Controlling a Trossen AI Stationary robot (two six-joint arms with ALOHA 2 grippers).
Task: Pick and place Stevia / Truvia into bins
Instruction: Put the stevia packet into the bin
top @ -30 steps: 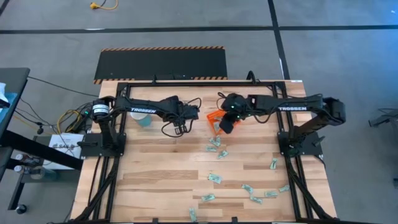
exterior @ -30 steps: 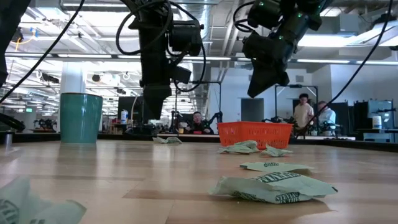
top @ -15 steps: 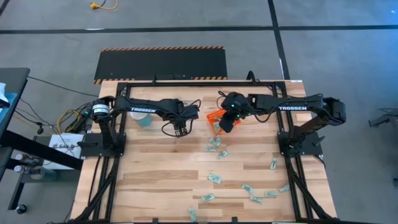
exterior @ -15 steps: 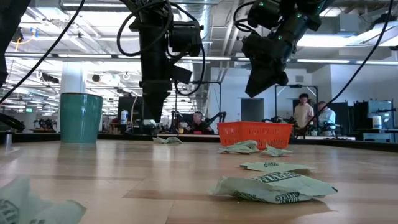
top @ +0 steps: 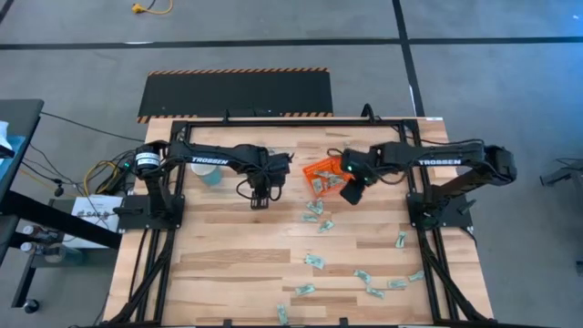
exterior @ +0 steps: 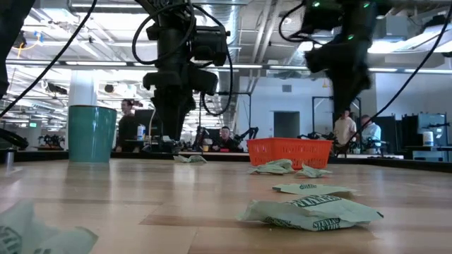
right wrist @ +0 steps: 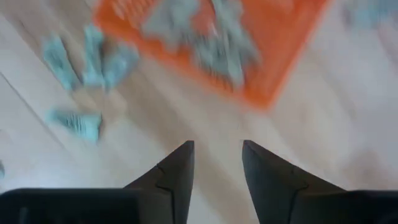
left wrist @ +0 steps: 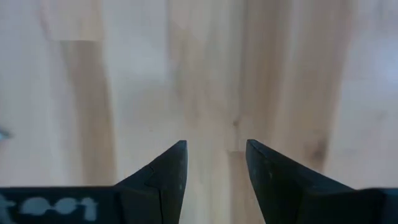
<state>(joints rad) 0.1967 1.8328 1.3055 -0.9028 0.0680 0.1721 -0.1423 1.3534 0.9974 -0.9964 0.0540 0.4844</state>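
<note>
Right gripper (top: 352, 194) fingers parted, empty, hanging over bare wood just right of the small orange mesh plastic tray (top: 321, 175) at centre frame in the high view. Tray holds several pale green-and-white paper sweetener packets (right wrist: 214, 37). More packets (top: 314, 212) lie scattered below the tray toward lower right. Left gripper (top: 259, 199) parted, empty, above bare wooden table (top: 219, 255), left of tray.
</note>
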